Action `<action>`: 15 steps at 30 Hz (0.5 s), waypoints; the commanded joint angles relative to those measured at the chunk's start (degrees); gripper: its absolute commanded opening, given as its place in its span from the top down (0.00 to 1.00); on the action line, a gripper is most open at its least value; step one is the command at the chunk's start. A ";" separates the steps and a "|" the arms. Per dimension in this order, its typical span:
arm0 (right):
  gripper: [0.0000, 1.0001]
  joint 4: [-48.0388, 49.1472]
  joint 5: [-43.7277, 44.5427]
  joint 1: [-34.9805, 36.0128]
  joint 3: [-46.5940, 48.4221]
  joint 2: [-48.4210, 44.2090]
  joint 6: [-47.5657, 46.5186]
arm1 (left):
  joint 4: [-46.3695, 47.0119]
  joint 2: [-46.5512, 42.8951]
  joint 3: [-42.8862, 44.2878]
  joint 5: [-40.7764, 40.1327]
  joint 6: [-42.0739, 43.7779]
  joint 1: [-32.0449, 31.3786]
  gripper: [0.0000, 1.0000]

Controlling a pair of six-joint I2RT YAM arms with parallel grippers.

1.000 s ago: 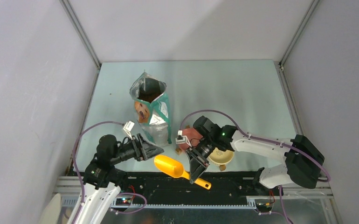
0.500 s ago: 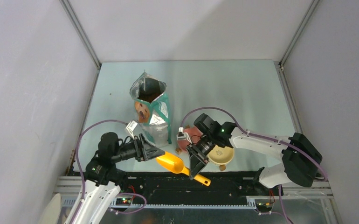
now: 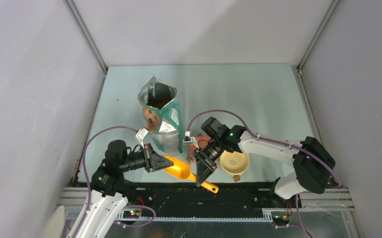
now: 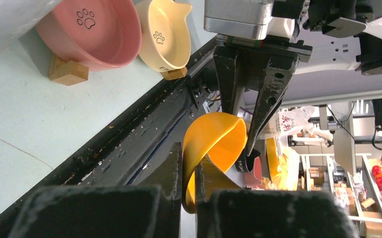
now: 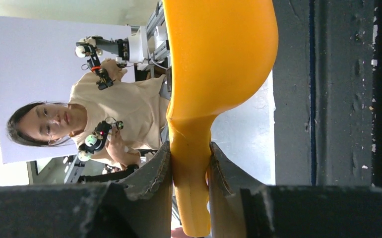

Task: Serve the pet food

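The green-white foil bag (image 3: 160,121) stands open at the table's middle left, and the pet food shows only as a dark mass (image 3: 160,95) in its mouth. An orange scoop (image 3: 178,170) hangs over the table's near edge between both arms. My left gripper (image 3: 162,161) is shut on the thin rim of the scoop's bowl (image 4: 213,143), one finger inside and one outside. My right gripper (image 3: 202,176) is shut on the scoop's handle (image 5: 191,188). The scoop's bowl (image 5: 219,54) looks empty in the left wrist view.
A yellow cat-eared bowl (image 3: 234,162) and a pink bowl (image 3: 202,143) sit on small wooden blocks (image 4: 68,72) just right of the bag, the pink one partly under my right arm. A black rail (image 3: 238,193) runs along the near edge. Grey walls enclose the table.
My right arm moved the scoop only a little. The left gripper, open before, has shut on the scoop's bowl rim.
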 commanded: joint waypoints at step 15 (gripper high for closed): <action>0.07 -2.30 10.82 -3.45 4.47 -5.81 2.13 | 0.68 -13.31 -2.03 -10.45 -9.96 -0.25 1.00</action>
